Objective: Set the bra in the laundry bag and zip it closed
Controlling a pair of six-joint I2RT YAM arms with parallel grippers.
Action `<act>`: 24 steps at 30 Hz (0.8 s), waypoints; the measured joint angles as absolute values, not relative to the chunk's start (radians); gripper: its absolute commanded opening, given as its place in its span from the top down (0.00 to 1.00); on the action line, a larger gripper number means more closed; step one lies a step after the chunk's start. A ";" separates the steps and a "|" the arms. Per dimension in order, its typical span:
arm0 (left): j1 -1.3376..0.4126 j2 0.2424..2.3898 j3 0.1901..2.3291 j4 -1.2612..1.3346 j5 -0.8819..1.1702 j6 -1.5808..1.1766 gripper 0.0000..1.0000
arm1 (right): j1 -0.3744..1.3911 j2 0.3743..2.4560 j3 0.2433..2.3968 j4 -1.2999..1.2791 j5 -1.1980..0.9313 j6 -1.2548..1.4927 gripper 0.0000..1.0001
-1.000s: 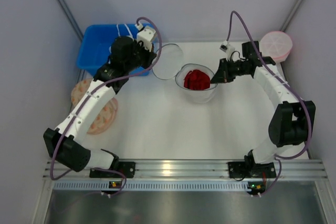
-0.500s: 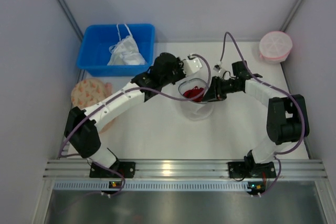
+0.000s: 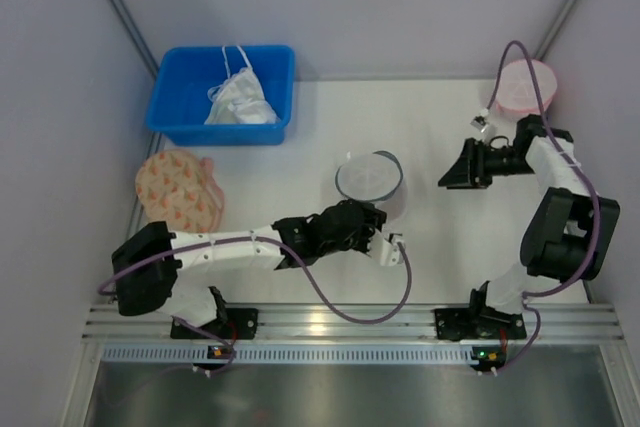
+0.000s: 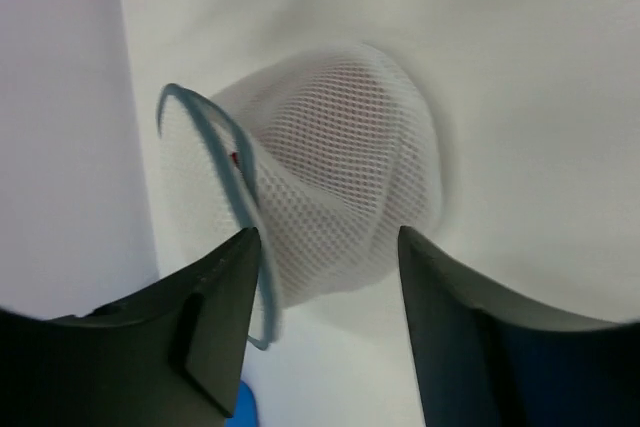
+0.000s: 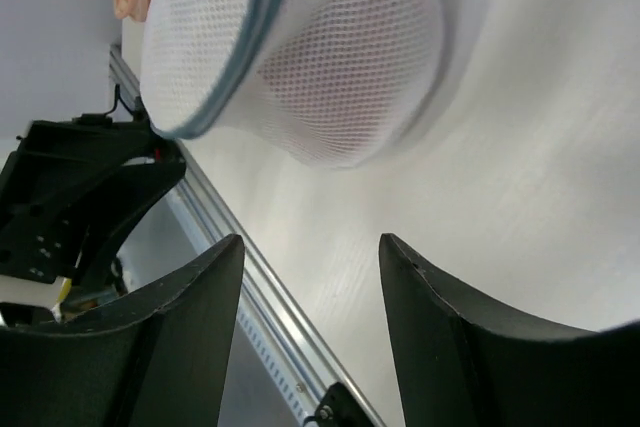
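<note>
Standing at the bench (image 3: 300,162) centre, the laundry bag (image 3: 370,179) now shows only mesh from above, where half a second ago the red bra (image 4: 235,158) lay exposed; just a red speck peeks at its rim. Both claws have let go and pulled back. The left claw (image 4: 327,242) gapes empty nearer the bases, and the right claw (image 5: 310,247) is spread empty off to the right.

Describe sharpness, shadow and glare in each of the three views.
Top external: even, soft light, a glare patch on the metal rail, the laundry bag pale against the white table. Left wrist: mesh fairly sharp, the left gripper's fingers dark and blurred, a soft shadow beside the bag. Right wrist: weave crisp, the right gripper's fingers in silhouette.
</note>
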State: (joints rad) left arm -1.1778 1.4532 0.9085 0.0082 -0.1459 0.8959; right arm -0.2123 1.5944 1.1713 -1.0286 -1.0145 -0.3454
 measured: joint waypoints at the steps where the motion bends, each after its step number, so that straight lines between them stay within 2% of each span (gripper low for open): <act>1: -1.187 1.435 0.885 0.010 -0.146 0.905 0.31 | -0.245 1.601 1.191 -1.058 -1.013 -0.379 0.43; 3: -1.206 1.388 0.842 0.007 -0.141 0.908 0.31 | -0.296 1.618 1.225 -1.097 -1.009 -0.437 0.43; 8: -1.293 1.245 0.785 -0.014 -0.035 0.885 0.42 | -0.324 1.628 1.252 -1.087 -0.997 -0.459 0.44; 10: -1.310 1.233 0.785 -0.018 0.013 0.862 0.50 | -0.323 1.630 1.261 -1.066 -0.997 -0.437 0.44; 12: -1.314 1.249 0.785 -0.025 0.046 0.836 0.53 | -0.323 1.632 1.277 -1.040 -0.995 -0.415 0.44; 18: -1.313 1.499 0.911 -0.061 0.034 0.749 0.52 | -0.323 1.633 1.325 -0.989 -0.989 -0.379 0.44; 24: -1.313 1.729 1.080 -0.015 -0.120 0.716 0.49 | -0.318 1.634 1.322 -0.980 -0.989 -0.363 0.45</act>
